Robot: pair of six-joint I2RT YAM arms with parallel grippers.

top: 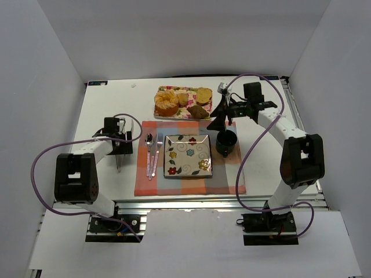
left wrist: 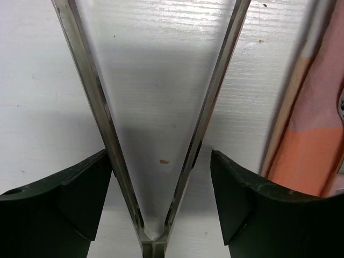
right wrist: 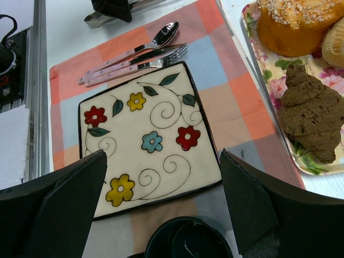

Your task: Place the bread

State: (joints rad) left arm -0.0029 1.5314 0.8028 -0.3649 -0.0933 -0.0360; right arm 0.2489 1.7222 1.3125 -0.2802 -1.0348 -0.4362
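Several breads lie on a floral tray (top: 164,114) at the back: a sugared ring bun (top: 166,103) and a dark brown croissant (top: 199,111), which also shows in the right wrist view (right wrist: 312,118). A square flowered plate (top: 188,155) sits empty on the checked placemat (top: 229,174). My right gripper (top: 217,114) is open and empty. It hangs over the mat between tray and plate, and the plate (right wrist: 145,140) shows between its fingers. My left gripper (top: 119,138) is open, its fingers either side of metal tongs (left wrist: 201,129) lying on the table.
A dark mug (top: 226,142) stands on the mat right of the plate, just below my right gripper (right wrist: 164,156). A spoon (top: 149,152), knife and fork (top: 157,150) lie left of the plate. White walls enclose the table.
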